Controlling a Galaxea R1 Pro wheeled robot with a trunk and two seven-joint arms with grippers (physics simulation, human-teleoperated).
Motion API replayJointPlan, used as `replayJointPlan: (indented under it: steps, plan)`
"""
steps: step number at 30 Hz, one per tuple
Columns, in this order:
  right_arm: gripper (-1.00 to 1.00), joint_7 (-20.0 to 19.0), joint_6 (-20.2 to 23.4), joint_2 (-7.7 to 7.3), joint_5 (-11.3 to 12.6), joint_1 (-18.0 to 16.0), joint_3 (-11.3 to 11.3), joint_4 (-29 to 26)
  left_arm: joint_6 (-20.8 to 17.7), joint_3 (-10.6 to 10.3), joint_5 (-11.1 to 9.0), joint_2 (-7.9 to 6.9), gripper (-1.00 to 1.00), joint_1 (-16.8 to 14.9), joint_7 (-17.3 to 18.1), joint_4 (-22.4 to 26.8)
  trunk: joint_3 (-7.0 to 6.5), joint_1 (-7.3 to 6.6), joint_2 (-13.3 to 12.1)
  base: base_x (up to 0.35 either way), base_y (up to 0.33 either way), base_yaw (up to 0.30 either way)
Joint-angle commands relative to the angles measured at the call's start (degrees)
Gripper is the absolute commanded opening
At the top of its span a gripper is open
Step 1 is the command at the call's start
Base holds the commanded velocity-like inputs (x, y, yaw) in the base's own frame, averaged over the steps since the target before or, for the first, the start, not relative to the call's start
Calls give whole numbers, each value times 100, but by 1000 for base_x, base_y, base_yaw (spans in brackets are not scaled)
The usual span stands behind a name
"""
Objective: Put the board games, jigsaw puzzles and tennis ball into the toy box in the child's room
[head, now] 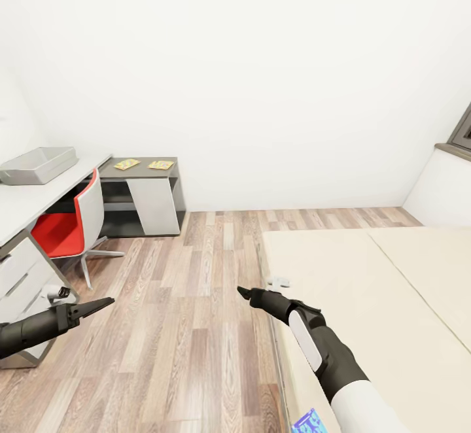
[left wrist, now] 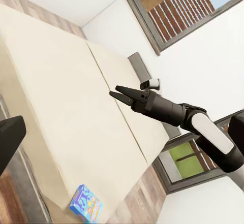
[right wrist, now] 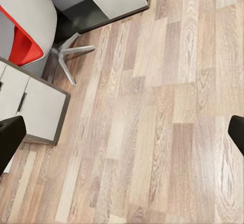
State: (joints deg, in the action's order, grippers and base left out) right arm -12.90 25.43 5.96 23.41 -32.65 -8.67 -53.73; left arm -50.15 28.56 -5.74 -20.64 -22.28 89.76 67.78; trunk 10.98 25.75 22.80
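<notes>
Cream mattress of the large low bed (head: 366,302) lies at the robot's right, and a blue cartoon-covered board game box (left wrist: 85,203) rests flat near its edge; its corner peeks in at the bottom of the head view (head: 309,422), just beside the right forearm. The right claw (head: 243,292) hangs over the wood-plank floor (head: 190,328) at the mattress edge, and the left claw (head: 104,302) points out over the floor near the white drawers; both are open, and neither carries anything. The light grey tapered toy box (head: 39,163) sits on the light grey worktop (head: 26,204), with two thin multicoloured jigsaw sheets (head: 126,164) (head: 161,165) on the lower dark grey section (head: 144,173) behind the red-and-white swivel chair (head: 72,224). The sensible step is fetching the blue box: it lies low and behind the right claw, so the base should likely back off or turn until the box sits squarely ahead, then take it by a long edge.
</notes>
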Motion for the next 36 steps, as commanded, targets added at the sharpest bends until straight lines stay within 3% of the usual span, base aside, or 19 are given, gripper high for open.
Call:
replayJointPlan:
  steps: [1, 24, 36]
  plan:
    - [100, -2, 32, 2, 23, -4, 5, -6, -60, 0, 3, -2, 100, -4, 24, -2, 12, 3, 12, 0, 241, 0]
    - [100, -2, 39, 2, 40, -4, 38, -6, -65, 0, 3, -10, 100, -4, 24, -2, 12, 3, 12, 0, 246, -3]
    - [100, -10, 41, 2, 49, -4, 181, -6, -64, 0, 3, -10, 100, -4, 24, -2, 12, 3, 12, 2, 279, -218]
